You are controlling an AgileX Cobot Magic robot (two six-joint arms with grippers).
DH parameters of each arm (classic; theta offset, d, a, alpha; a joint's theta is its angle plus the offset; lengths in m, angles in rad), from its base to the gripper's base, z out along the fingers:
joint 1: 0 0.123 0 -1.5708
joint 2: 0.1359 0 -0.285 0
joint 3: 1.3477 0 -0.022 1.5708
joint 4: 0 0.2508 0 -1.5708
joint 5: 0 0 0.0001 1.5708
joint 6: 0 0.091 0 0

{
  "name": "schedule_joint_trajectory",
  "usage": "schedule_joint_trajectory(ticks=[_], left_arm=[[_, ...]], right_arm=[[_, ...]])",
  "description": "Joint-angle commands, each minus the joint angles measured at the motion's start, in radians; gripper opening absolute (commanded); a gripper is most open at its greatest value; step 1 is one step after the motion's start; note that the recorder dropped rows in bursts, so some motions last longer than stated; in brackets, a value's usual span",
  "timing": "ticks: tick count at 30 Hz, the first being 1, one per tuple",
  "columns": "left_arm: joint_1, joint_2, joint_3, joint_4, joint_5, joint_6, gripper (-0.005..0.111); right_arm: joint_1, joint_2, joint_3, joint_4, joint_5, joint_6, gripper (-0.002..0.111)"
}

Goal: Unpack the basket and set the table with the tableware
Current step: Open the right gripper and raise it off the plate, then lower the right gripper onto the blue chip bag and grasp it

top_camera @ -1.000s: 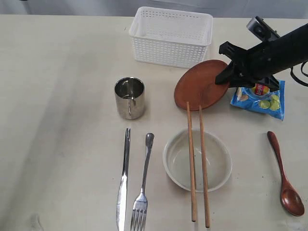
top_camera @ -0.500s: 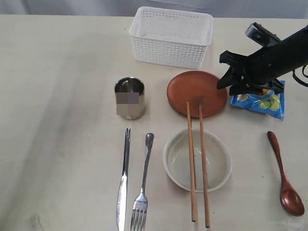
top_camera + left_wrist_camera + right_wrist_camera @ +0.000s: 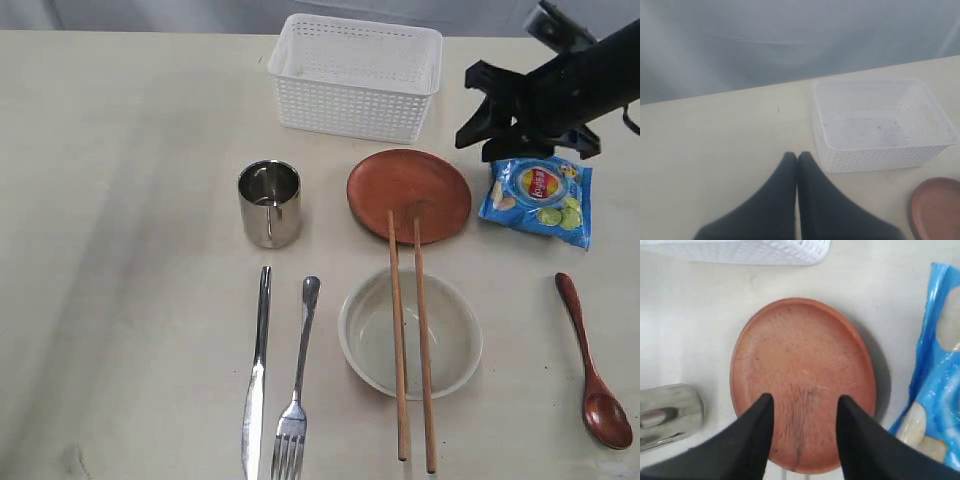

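The empty white basket (image 3: 355, 75) stands at the back of the table (image 3: 130, 150). The brown plate (image 3: 409, 185) lies flat in front of it. My right gripper (image 3: 470, 108) hangs open above the plate's right side, holding nothing; in the right wrist view its jaws (image 3: 805, 399) stand apart over the plate (image 3: 800, 355). A steel cup (image 3: 270, 203) stands left of the plate. The knife (image 3: 256, 385), fork (image 3: 297, 390), bowl (image 3: 365, 340) and spoon (image 3: 593, 360) lie in front. Two chopsticks (image 3: 398, 330) rest across the bowl and touch the plate. My left gripper (image 3: 797, 156) is shut and empty high above the table.
A blue chips bag (image 3: 540, 198) lies right of the plate, under my right arm. It also shows in the right wrist view as the chips bag (image 3: 940, 390) beside the plate.
The plate, held tilted by my right gripper a second ago, now lies flat on the table. The right gripper has opened, let go and drawn back up and to the right.
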Motion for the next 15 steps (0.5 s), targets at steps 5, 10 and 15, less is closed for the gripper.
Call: schedule_joint_trajectory(ticks=[5,10,15], left_arm=[[0.002,-0.013,0.004,0.004,-0.003,0.002,0.0],[0.002,-0.018,0.004,0.004,-0.003,0.002,0.0],[0.002,-0.018,0.004,0.004,0.0,0.002,0.0]], right_arm=[[-0.127,-0.112,-0.038,-0.478,0.086,0.309,0.061],[-0.181,-0.091,-0.031,-0.517,0.091,0.324,0.061],[-0.201,-0.049,-0.031,-0.552,0.057,0.334,0.044]])
